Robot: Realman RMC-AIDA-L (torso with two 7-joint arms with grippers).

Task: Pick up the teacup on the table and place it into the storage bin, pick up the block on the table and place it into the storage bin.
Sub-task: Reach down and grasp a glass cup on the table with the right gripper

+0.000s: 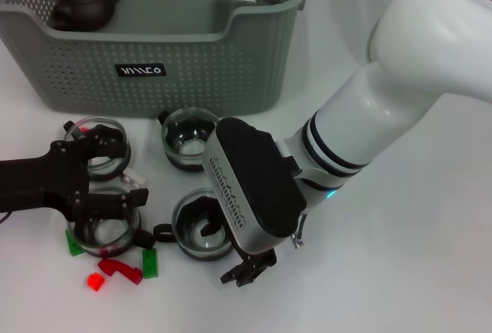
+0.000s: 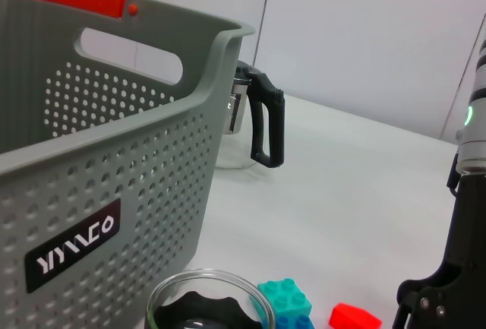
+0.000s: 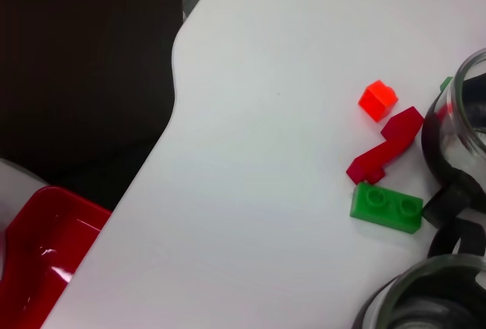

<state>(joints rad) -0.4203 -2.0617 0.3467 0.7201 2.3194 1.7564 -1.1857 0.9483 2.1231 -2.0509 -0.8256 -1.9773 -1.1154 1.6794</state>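
Four teacups: all are sitting on the white table (image 1: 430, 233), none in the storage bin (image 1: 231, 79) yet; only a dark teapot (image 1: 84, 4) is lying inside it.
Left gripper (image 1: 115, 175): its fingers are standing spread, one over the far-left teacup (image 1: 98, 142), the other over the near-left teacup (image 1: 108, 224), gripping nothing.
Right gripper (image 1: 247, 268): it is hanging low just beside the front teacup (image 1: 201, 224); whether its fingers are parted or closed, I cannot tell.
Blocks: a green block (image 3: 386, 206), a dark red piece (image 3: 383, 154) and a small orange-red cube (image 3: 377, 99) are lying near the left fingers.
Risk, crowding: cups and handles are sitting close together, so closing on one is likely nudging a neighbour.
Risk, arms: both grippers are working the same patch and could clash.
Risk, glass: smooth walls may be slipping in a light pinch.
Surface: smooth white tabletop, with a rounded edge.
Room: pale wall behind; a glass jug (image 2: 254, 125) is standing past the bin; a red tub (image 3: 42, 253) is sitting below the table edge.
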